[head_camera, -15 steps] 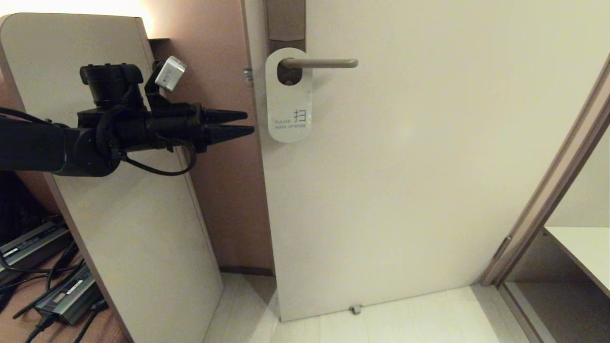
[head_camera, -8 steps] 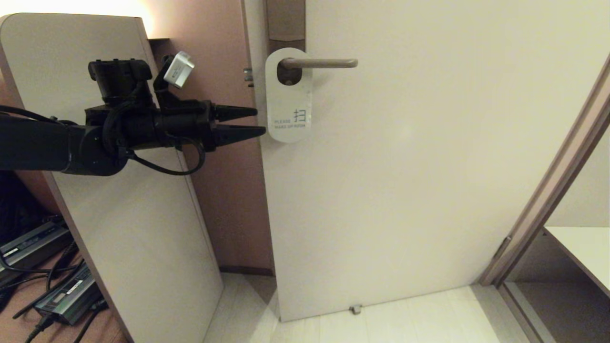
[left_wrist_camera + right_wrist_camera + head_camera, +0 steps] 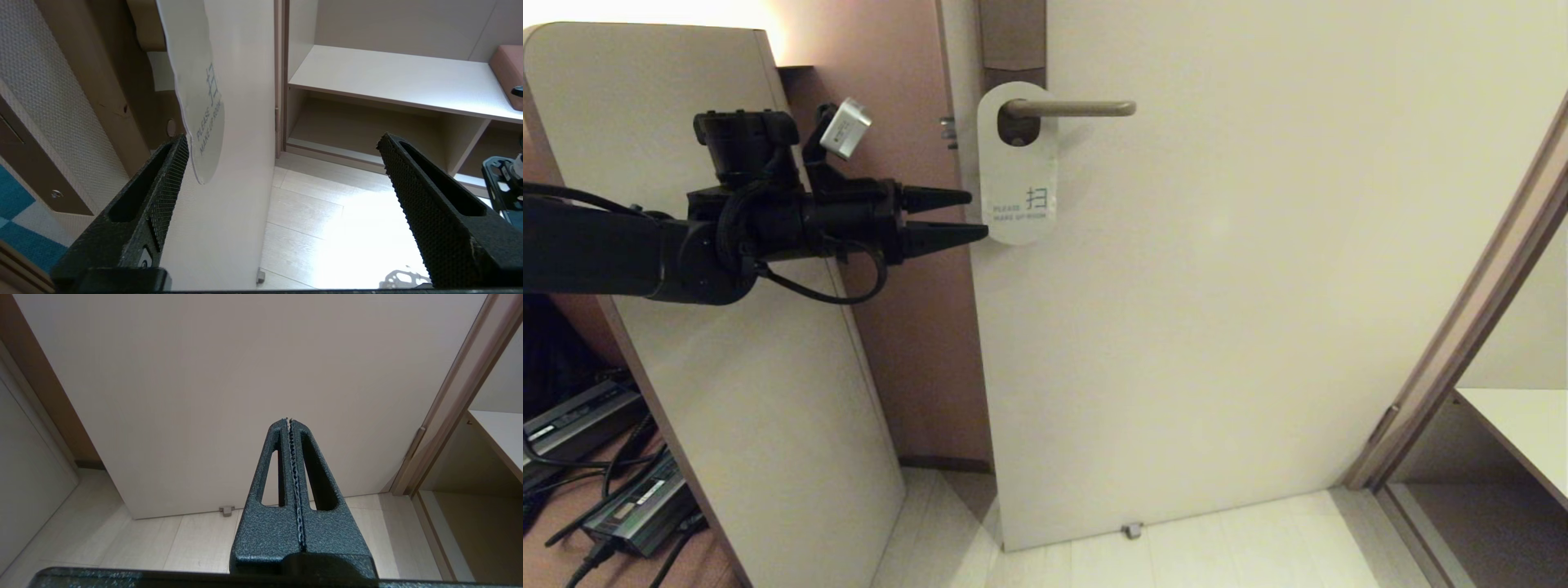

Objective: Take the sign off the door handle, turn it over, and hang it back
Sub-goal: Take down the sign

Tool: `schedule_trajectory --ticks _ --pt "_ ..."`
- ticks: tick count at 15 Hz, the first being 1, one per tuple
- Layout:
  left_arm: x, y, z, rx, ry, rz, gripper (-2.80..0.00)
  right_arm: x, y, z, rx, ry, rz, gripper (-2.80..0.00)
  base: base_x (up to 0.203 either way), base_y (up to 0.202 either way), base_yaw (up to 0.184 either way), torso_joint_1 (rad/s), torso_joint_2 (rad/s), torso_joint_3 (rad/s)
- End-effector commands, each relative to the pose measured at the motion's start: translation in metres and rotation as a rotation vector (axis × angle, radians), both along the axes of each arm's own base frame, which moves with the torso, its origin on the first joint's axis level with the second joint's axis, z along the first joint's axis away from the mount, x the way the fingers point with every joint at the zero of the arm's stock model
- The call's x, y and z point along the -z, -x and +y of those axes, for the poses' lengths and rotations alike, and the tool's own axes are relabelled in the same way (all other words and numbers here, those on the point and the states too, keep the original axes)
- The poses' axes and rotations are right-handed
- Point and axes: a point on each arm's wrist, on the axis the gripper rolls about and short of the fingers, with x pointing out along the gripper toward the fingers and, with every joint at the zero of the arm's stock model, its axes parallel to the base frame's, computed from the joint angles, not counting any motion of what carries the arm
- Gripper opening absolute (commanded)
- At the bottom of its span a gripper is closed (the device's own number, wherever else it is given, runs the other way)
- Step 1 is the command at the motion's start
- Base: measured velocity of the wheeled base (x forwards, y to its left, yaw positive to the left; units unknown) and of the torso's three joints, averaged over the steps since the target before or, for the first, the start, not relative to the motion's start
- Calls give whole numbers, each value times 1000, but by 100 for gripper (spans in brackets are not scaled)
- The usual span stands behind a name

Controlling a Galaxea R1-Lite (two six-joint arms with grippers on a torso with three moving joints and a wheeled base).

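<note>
Because the right gripper has no part in this step, it sits parked with its fingers pressed together, pointing at the bare door low down. Nearer the work, the left gripper reaches in level from the left of the head frame, jaws spread wide, its tips at the left edge of the sign. One finger lies beside the card's lower edge in the wrist view, not yet pinching. Farther up, the sign hangs white face out from the handle in the upper centre, its hole threaded over the lever so it dangles flat against the door, likely ready to be gripped by its free lower end.
</note>
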Motion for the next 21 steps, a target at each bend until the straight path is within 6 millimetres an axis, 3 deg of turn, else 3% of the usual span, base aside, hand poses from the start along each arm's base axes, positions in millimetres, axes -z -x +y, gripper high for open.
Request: schedule_trajectory --ticks 1,14,21 --pt "5 -5 0 2 -1 4 0 0 0 0 -1 0 1 -280 0 0 0 0 0 0" --pt "8 -26 -9 13 4 -18 0 0 0 0 -2 0 1 -280 0 0 0 0 0 0" --pt "8 -26 -21 38 6 -24 0 0 0 0 -1 0 1 -280 0 0 0 0 0 0"
